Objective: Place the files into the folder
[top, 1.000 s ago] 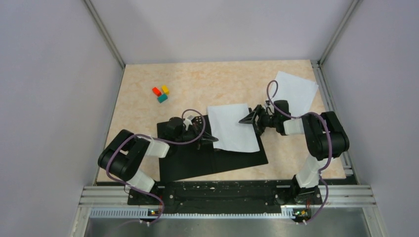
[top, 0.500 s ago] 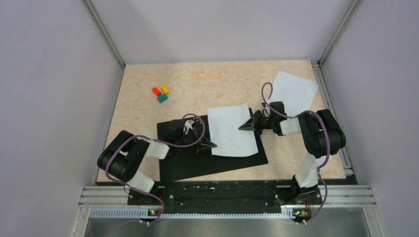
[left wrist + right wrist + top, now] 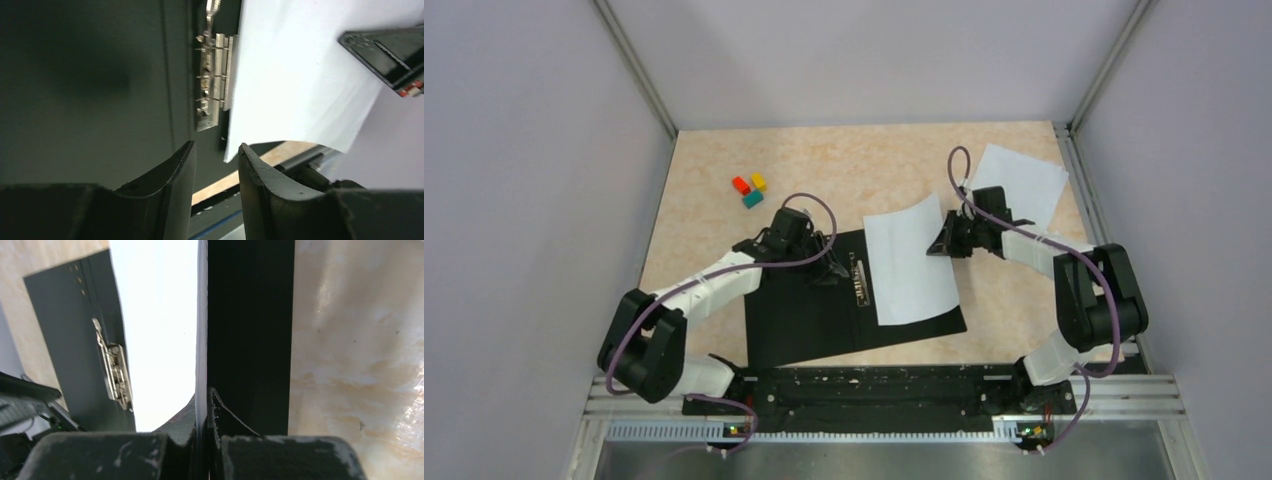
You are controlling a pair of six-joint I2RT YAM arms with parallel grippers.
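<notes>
white sheet (image 3: pixel 911 268) lies on the right half of the open folder (image 3: pixel 799 320), black inside facing up. the sheet's left edge runs just beside the metal clip (image 3: pixel 859 283) on the spine. its far right corner is lifted and curls up off the folder; the rest of it is bowed. right gripper (image 3: pixel 944 241) is pressed together on that raised right edge, and the wrist view shows the paper edge-on between the two pads, with the folder's black inside below it. second sheet (image 3: pixel 1022 183) lies flat on the table (image 3: pixel 874 160) at the far right corner, well apart from the folder, with nothing touching it. left gripper (image 3: pixel 829 268) hangs over the folder's left half, near the far end of the clip. its fingers (image 3: pixel 177 172) are partly spread with a clear gap and nothing between them, not touching the sheet. the folder sits slightly skewed near the table's front edge, between the two arms. red block (image 3: pixel 740 185), yellow block (image 3: pixel 759 182) and teal block (image 3: pixel 752 199) are clustered far left on the table, apart from everything else.
</notes>
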